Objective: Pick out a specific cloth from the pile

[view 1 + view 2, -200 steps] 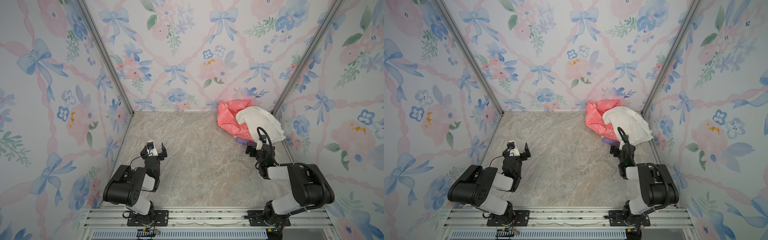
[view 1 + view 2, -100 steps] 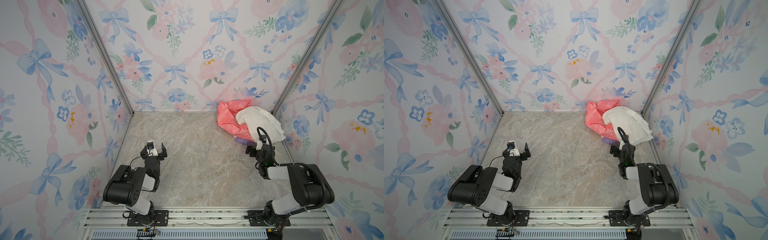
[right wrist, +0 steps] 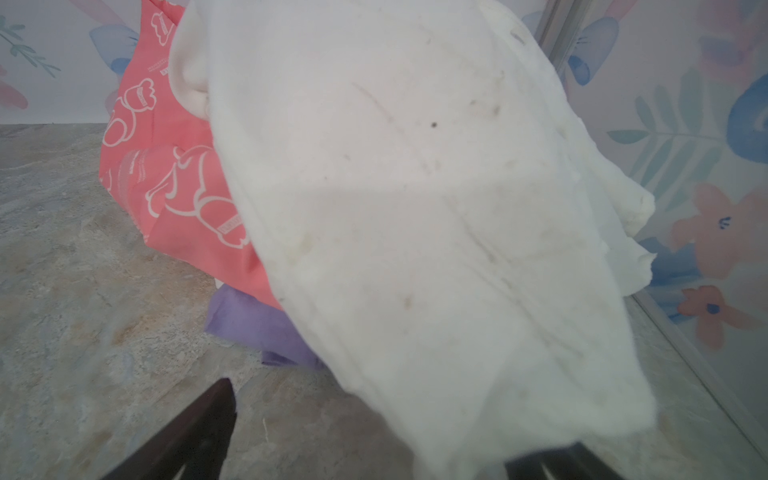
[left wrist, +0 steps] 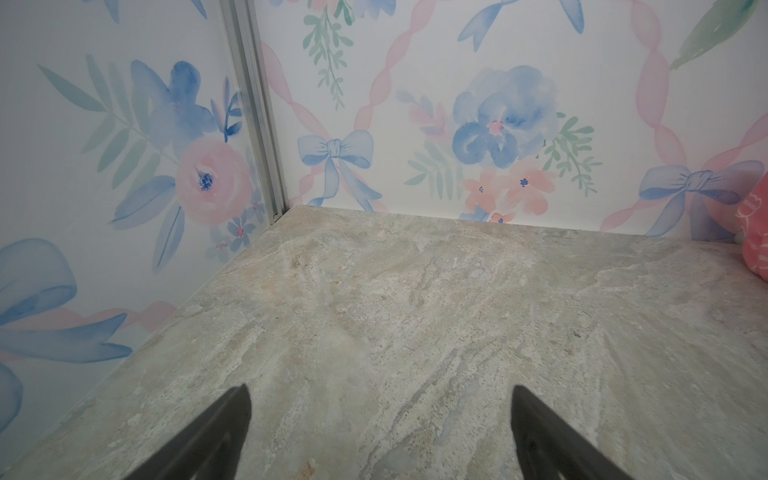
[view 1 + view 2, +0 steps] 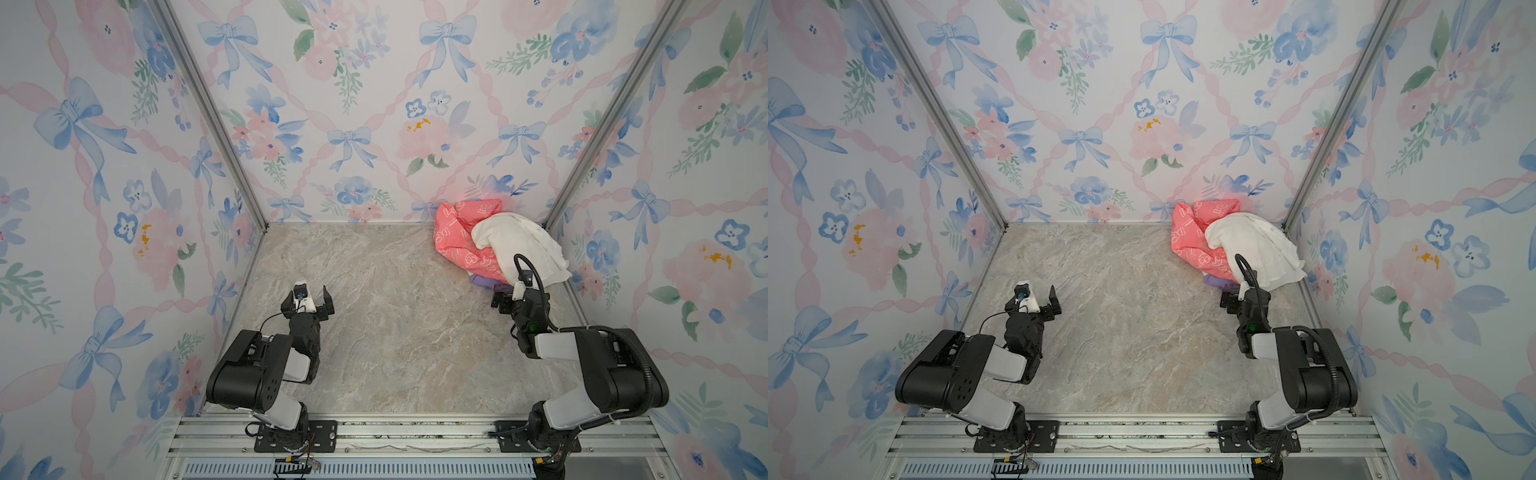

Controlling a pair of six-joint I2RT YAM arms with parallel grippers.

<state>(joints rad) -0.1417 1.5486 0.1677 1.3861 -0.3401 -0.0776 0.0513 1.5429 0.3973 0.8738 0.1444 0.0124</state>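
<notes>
Currently my right claw (image 3: 386,419) gapes empty beside the pile (image 5: 494,245), left claw (image 4: 380,392) open well apart, while the lavender cloth (image 3: 257,328) peeks beneath the off-white cloth (image 3: 415,208) I risk snagging instead.

light: bright, even | shadows: soft, faint | wrist views: near edges blurred
</notes>
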